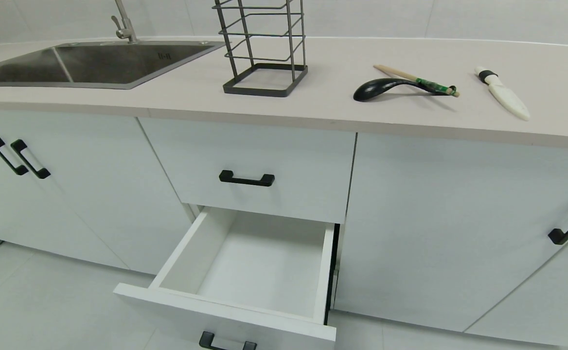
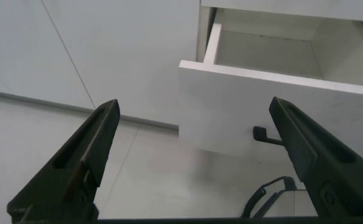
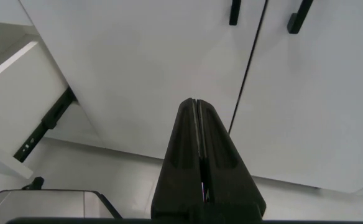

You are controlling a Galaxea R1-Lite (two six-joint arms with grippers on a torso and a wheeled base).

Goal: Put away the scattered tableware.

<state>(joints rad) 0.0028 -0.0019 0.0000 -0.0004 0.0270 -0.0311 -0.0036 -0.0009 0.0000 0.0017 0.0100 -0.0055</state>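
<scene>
- The desk (image 1: pixel 313 114) is loaded with the scattered tableware at its right end.
- The lower drawer (image 1: pixel 182 253) is pulled out and bare, likely to receive it.
- A wire rack (image 1: pixel 264 48) is stood by the sink (image 1: pixel 118 63).
- A black spoon (image 1: pixel 383 89) is laid touching the chopsticks (image 1: pixel 410 77); a white knife (image 1: pixel 503 95) is set apart.
- The left claw (image 2: pixel 194 104) is held released before the drawer front; the right claw (image 3: pixel 196 106) is clenched on nothing.
</scene>
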